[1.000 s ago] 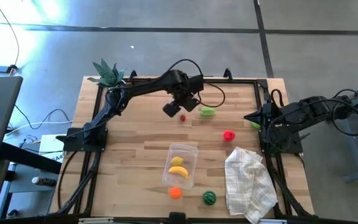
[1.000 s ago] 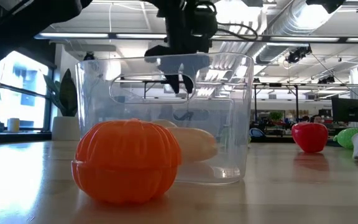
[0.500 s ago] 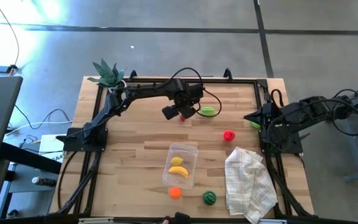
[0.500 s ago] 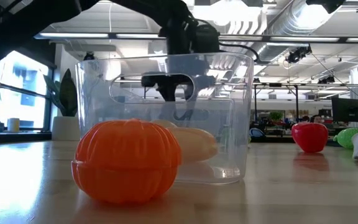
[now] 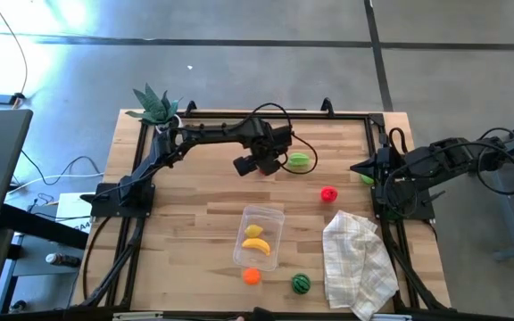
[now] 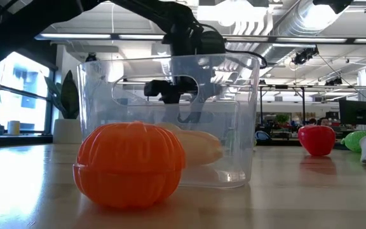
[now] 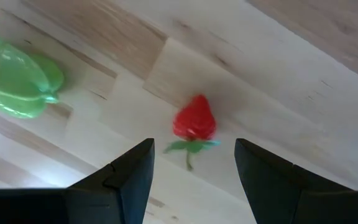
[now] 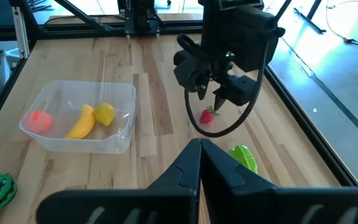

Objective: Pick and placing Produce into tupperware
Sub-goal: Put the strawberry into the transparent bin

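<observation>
My left gripper (image 5: 259, 164) is open and low over the far middle of the table. Its two fingers are still above a small red strawberry (image 7: 194, 122) with a green stem, without touching it. The strawberry (image 8: 208, 116) lies on the wood. A green pepper (image 5: 299, 160) lies just to its right. The clear tupperware (image 5: 260, 236) stands near the front, holding a lemon (image 5: 254, 231) and a banana (image 5: 256, 244). My right gripper (image 8: 199, 158) is shut and waits at the table's right edge.
An orange (image 5: 252, 275) and a striped watermelon (image 5: 301, 283) lie in front of the tub. A red fruit (image 5: 328, 193) sits right of centre. A green piece (image 5: 365, 178) lies by my right gripper. A white cloth (image 5: 357, 259) covers the near right. A potted plant (image 5: 154, 104) stands at the far left corner.
My left gripper has come down toward the strawberry, staying open, and its fingers are still above it. In the high view the gripper now covers the strawberry. Nothing on the table has moved.
</observation>
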You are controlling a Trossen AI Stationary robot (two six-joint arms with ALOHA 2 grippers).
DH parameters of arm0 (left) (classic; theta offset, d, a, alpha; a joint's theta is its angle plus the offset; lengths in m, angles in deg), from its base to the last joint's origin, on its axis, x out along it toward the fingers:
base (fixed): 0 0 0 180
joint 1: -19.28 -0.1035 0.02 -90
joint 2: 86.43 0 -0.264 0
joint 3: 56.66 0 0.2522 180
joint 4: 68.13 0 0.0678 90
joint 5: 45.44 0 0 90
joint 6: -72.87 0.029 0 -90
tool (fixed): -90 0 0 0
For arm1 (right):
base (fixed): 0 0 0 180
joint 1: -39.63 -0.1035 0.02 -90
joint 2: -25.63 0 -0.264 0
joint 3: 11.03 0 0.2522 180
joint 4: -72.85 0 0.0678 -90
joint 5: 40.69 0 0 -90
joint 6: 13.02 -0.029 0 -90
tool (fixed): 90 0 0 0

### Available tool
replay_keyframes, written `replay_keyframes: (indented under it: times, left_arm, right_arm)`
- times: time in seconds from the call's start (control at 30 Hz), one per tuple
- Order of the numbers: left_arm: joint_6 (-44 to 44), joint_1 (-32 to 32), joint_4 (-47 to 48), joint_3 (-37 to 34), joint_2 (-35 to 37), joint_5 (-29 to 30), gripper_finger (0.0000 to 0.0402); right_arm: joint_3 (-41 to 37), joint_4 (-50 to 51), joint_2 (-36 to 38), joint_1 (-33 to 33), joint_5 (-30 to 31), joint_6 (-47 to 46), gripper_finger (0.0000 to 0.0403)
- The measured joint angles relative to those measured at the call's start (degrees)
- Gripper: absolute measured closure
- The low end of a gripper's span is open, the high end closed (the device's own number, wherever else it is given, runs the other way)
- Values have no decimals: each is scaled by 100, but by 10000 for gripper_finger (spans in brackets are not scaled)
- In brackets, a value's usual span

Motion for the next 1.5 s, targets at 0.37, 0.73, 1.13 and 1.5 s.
replay_keyframes:
  times: [0.37, 0.73, 1.13, 1.5]
  left_arm:
    - [-9, 39, 175, -5, -352, 252, 191]
    - [-187, 42, 36, -1, -350, 408, 217]
    - [-2555, 37, 201, -1, -348, 473, 227]
    - [-4502, -41, 160, 4, -380, 364, 229]
  right_arm:
    - [0, 2, 0, 0, -2, 0, 403]
    - [0, 1, 0, 1, 0, 0, 403]
    - [0, 0, 0, 1, 0, 0, 403]
    - [0, 0, 0, 0, 0, 0, 403]
